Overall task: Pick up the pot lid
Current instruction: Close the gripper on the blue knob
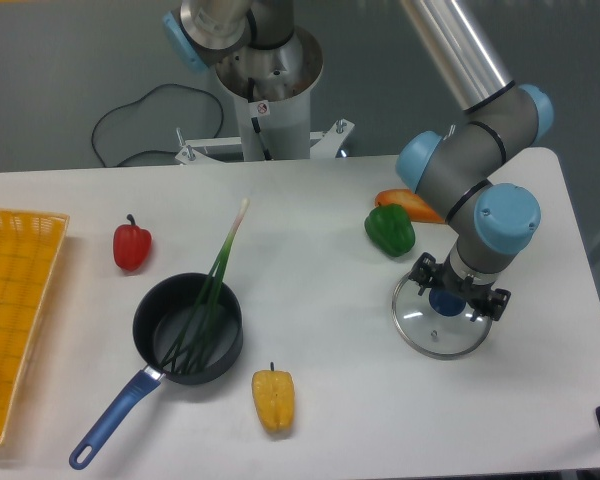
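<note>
The gripper (462, 284) reaches in from the upper right, its fingers parted over the pot lid. A round glass lid (420, 322) with a thin rim lies flat on the right part of the table. Its dark blue knob (447, 301) shows just in front of the gap between the fingertips, with a fingertip to either side. I cannot tell how high the fingertips are above the glass. The gripper covers the lid's back right part.
Behind the lid lie a green pepper (390, 229) and an orange carrot-like item (412, 206). A black pan (146, 325) holding green stalks, a yellow item (273, 400), a red pepper (132, 246) and a yellow crate (18, 300) are to the left.
</note>
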Controlling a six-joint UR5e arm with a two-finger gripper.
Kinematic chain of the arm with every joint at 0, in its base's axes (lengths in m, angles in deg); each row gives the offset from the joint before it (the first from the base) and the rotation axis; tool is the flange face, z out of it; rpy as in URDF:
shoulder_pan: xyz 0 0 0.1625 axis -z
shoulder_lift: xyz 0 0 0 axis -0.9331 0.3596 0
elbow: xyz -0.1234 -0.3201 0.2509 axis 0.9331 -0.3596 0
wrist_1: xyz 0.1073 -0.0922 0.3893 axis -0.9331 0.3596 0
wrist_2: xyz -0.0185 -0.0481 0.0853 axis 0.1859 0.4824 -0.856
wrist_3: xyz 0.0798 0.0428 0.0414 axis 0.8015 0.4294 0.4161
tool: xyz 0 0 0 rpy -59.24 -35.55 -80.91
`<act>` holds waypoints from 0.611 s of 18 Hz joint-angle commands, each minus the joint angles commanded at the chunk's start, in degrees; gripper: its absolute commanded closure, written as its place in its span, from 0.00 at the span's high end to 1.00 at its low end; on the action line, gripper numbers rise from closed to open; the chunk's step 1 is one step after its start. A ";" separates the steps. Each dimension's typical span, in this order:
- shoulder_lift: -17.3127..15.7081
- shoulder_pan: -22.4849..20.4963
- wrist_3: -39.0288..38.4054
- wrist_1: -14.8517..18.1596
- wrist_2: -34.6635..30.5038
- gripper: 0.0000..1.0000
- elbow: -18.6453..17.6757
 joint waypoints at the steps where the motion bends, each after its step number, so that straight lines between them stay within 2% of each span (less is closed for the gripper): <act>1: 0.00 0.00 0.00 -0.09 -0.09 1.00 -0.17; 4: -0.17 0.00 0.00 -2.19 -0.09 1.00 -1.14; 11: -0.35 0.09 0.44 -2.55 -0.18 1.00 -1.67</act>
